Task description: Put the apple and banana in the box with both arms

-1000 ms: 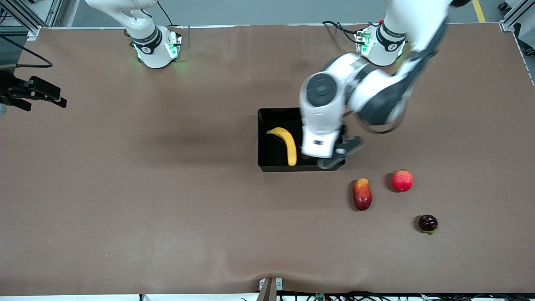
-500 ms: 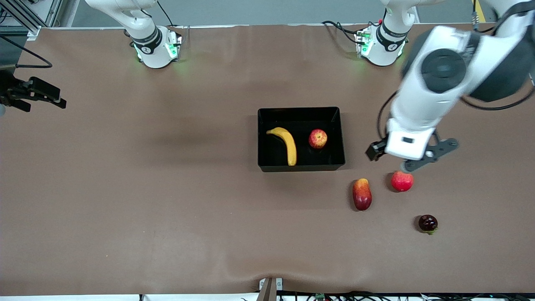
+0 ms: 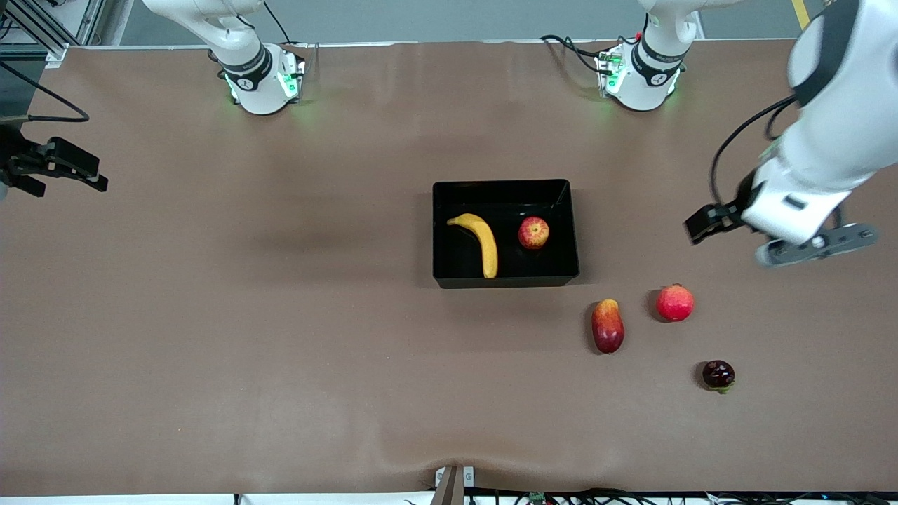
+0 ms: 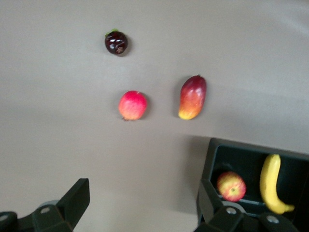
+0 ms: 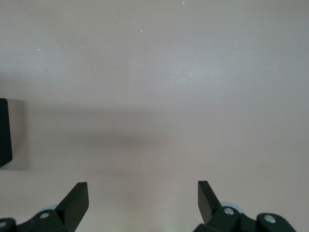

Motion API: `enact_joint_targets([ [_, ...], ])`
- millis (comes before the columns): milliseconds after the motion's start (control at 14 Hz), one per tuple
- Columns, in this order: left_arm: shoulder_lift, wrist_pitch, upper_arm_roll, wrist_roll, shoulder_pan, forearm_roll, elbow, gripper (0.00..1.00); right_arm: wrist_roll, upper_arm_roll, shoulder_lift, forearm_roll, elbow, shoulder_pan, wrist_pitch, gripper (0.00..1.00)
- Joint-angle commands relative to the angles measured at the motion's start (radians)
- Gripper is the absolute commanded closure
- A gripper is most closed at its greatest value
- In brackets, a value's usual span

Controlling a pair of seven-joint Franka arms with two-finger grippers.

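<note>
The black box sits mid-table. The yellow banana and the red, yellow-streaked apple lie in it side by side, apart. My left gripper hangs open and empty over bare table, toward the left arm's end from the box. In the left wrist view my left gripper is open, and the box, apple and banana show at the edge. My right gripper waits at the right arm's end of the table. It is open and empty over bare table in the right wrist view.
Three loose fruits lie nearer the front camera than the box, toward the left arm's end: an elongated red-yellow fruit, a pinkish-red round fruit and a small dark fruit. A dark object shows at the right wrist view's edge.
My left arm has swung from over the box toward its own end of the table, open and empty. The apple now shows lying in the box. The right arm barely moved.
</note>
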Motion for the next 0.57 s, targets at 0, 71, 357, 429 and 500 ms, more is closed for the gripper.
enact_joint_targets([
  [0, -0.153, 0.0, 0.1, 0.082, -0.045, -0.057, -0.144, 0.0, 0.015, 0.002, -0.001, -0.014, 0.009, 0.005, -0.017, 0.0],
  [71, -0.177, 0.0, 0.125, 0.102, -0.048, -0.062, -0.162, 0.0, 0.018, 0.002, 0.0, -0.014, 0.009, 0.008, -0.017, 0.0],
  [357, -0.231, -0.003, 0.218, 0.226, -0.091, -0.094, -0.201, 0.0, 0.014, 0.005, 0.003, -0.009, 0.008, 0.021, -0.032, 0.0],
  [429, -0.248, -0.019, 0.218, 0.244, -0.09, -0.092, -0.208, 0.0, 0.017, 0.005, 0.002, -0.009, 0.008, 0.024, -0.034, 0.0],
  [500, -0.265, -0.022, 0.215, 0.246, -0.091, -0.092, -0.222, 0.0, 0.018, 0.005, 0.002, -0.009, 0.009, 0.023, -0.043, 0.0],
])
